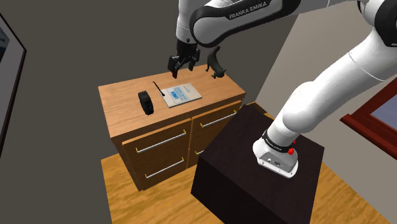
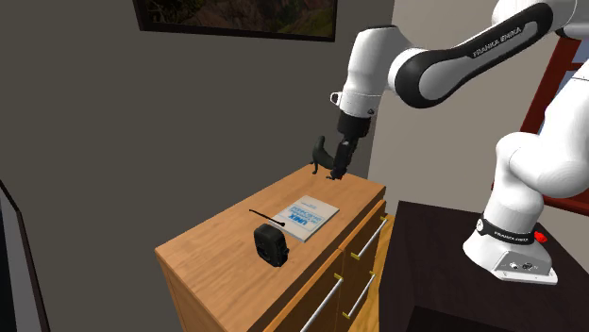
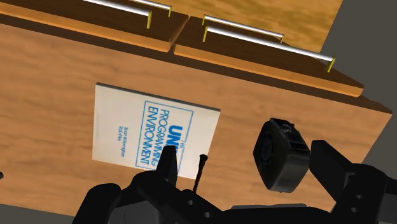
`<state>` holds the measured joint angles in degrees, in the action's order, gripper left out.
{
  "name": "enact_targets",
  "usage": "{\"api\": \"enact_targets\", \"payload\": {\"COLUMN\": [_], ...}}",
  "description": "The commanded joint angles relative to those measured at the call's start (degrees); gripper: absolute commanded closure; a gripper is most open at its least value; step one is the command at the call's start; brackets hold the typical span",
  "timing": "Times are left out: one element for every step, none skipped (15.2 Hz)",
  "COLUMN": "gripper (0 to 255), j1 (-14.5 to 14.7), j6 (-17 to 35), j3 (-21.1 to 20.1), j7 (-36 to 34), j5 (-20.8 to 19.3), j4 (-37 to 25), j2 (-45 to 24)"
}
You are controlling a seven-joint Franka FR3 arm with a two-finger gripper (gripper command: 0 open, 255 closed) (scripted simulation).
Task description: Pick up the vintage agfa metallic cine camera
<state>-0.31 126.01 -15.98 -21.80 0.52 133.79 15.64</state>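
One white book (image 1: 181,93) is counted on the wooden surface (image 1: 124,107). One thin black stick (image 1: 159,87), one black round box (image 1: 147,102) and one dark figurine are counted there too.

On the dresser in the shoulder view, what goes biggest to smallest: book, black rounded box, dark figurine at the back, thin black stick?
1. book
2. black rounded box and dark figurine: they look about alike, and the second stands farther off, so they are not ranked
3. thin black stick

Book (image 1: 180,94) on dresser (image 1: 121,111), between rounded object (image 1: 147,102) and figurine.
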Motion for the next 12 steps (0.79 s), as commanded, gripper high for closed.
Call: {"api": "enact_targets", "payload": {"gripper": [0, 0, 0, 0, 0, 0, 0, 0, 0, 0, 0, 0], "j1": [-0.26, -0.35, -0.40, -0.43, -0.39, -0.29, -0.10, 0.16, 0.51, 0.94, 1.43, 2.02], "j6": [2.88, 4.12, 5.29, 6.37, 7.37, 8.29, 9.11, 9.84, 10.49, 11.05, 11.52, 11.92], "j3": [-1.14, -1.70, -2.19, -2.64, -3.01, -3.29, -3.47, -3.57, -3.56, -3.47, -3.30, -3.03], "j7": [-1.85, -2.93, -4.07, -5.26, -6.49, -7.75, -9.03, -10.32, -11.59, -12.83, -14.02, -15.14], "j5": [-1.60, -2.59, -3.68, -4.87, -6.15, -7.52, -8.94, -10.40, -11.86, -13.32, -14.75, -16.11], "j4": [-1.25, -2.08, -2.98, -3.97, -5.03, -6.18, -7.41, -8.72, -10.11, -11.58, -13.13, -14.75], "j2": [-4.24, -6.43, -8.65, -10.90, -13.18, -15.48, -17.79, -20.12, -22.45, -24.78, -27.10, -29.42]}}
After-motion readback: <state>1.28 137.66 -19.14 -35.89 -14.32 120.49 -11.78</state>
